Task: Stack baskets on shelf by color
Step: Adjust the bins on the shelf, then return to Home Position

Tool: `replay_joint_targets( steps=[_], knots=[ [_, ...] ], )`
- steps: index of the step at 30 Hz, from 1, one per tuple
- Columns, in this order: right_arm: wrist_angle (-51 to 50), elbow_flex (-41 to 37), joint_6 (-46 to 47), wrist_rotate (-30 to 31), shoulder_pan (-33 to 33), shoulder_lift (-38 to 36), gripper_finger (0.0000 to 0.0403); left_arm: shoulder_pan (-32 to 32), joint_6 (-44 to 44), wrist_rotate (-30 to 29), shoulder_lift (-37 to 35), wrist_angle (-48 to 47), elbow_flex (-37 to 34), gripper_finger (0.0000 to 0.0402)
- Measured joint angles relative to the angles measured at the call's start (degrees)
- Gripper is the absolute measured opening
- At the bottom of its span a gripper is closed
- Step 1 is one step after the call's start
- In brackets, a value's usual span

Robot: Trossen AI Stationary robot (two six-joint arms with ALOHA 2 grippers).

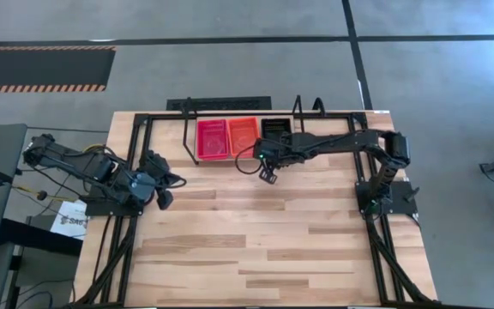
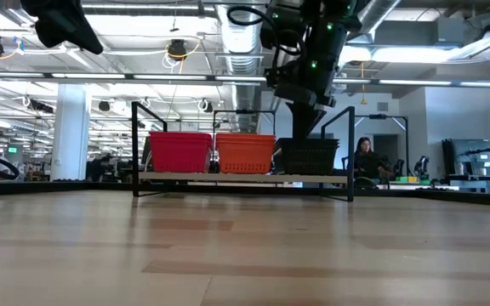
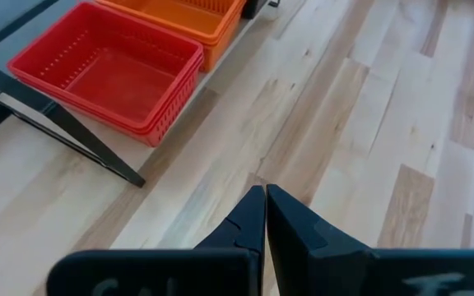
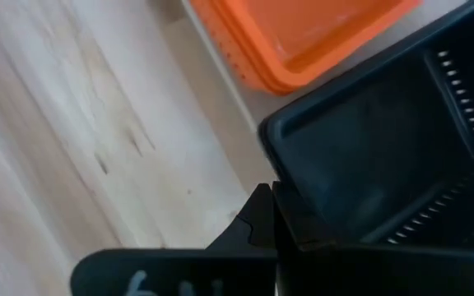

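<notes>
Presently, three stacks of baskets sit side by side on the shelf at the far edge of the wooden table. The red stack is at the left, the orange stack in the middle and the black stack at the right. In the low view the three stacks stand at about equal height on the board, the red one touching the orange one, and the black one just beside it. Thin black rods rise at both ends of the shelf.

The right gripper reaches in from the right arm's base and hangs above the table just in front of the black stack, near its front edge. Its fingers are pressed together with the black basket's rim between them; the right wrist view shows their tips meeting over the black basket's rim, with the orange basket beyond.

The left gripper is drawn back near its own base at the table's left side, well apart from the shelf. Its fingers are closed and empty, pointing over bare tabletop towards the red stack.

A person is seated in the room behind the table.
</notes>
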Motion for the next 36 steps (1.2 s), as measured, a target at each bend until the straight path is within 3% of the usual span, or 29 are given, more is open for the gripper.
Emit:
replay_joint_targets(
  steps=[13,17,25,30,36],
  knots=[
    [0.2,0.0,0.1,-0.1,-1.5,-1.6,0.0001,0.0,0.0,2.1,0.0,-0.9,0.0,0.0],
    [0.3,0.0,4.2,-2.7,1.6,-6.8,0.0001,0.0,0.1,3.8,0.0,-0.9,0.0,0.0],
    [4.2,0.0,5.7,-0.8,13.4,-22.1,0.0001,-2.8,1.5,1.3,-3.4,-0.3,-1.1,0.0],
    [9.2,-3.4,5.7,1.1,21.1,-30.6,0.0001,-6.4,1.5,0.9,-10.6,9.4,-10.1,0.0],
    [34.0,-21.1,6.8,0.9,26.4,-39.3,0.0001,-7.6,0.0,4.5,-22.0,27.6,-24.7,0.0]
  ],
)
